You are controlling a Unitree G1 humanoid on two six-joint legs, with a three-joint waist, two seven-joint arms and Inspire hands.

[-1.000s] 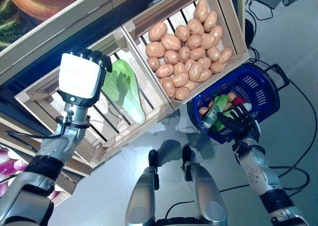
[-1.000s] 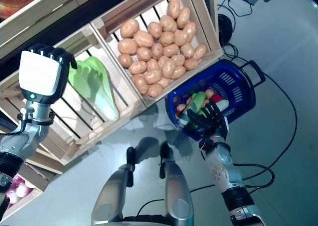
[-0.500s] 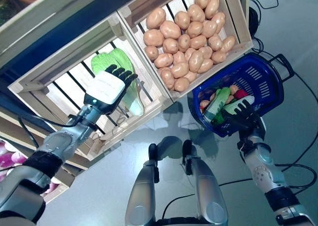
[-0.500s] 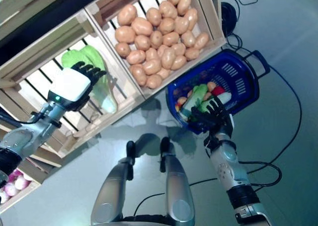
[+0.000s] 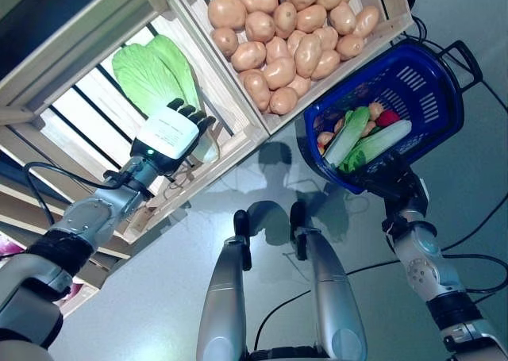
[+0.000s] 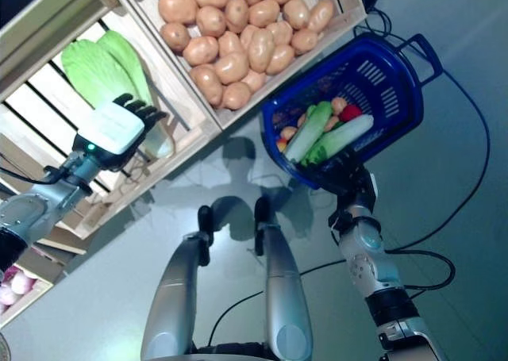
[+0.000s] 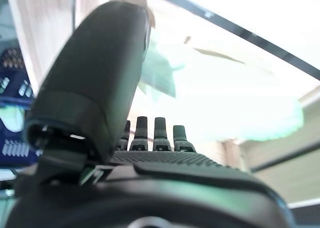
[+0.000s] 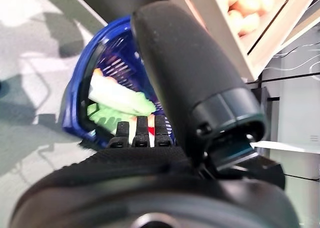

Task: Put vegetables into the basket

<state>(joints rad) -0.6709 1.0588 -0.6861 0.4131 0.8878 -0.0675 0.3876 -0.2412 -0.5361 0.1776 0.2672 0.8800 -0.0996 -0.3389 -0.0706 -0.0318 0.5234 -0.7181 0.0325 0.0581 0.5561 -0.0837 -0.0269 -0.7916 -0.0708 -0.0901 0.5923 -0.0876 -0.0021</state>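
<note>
A green cabbage with a white stem lies in the left wooden crate. My left hand reaches into that crate, open, its straight fingers at the cabbage's stem end; the pale stem shows just past them. The blue basket stands on the floor to the right and holds long green vegetables, small potatoes and a red piece. My right hand sits at the basket's near rim, fingers straight and pointing at the basket.
A second wooden crate full of potatoes stands between the cabbage crate and the basket. A wooden divider separates the two crates. Pink onions lie in a lower crate at the far left.
My left hand has come down from high in front of the camera into the crate, ending at the cabbage's stem. The whole view has shifted. The right hand stays by the basket.
</note>
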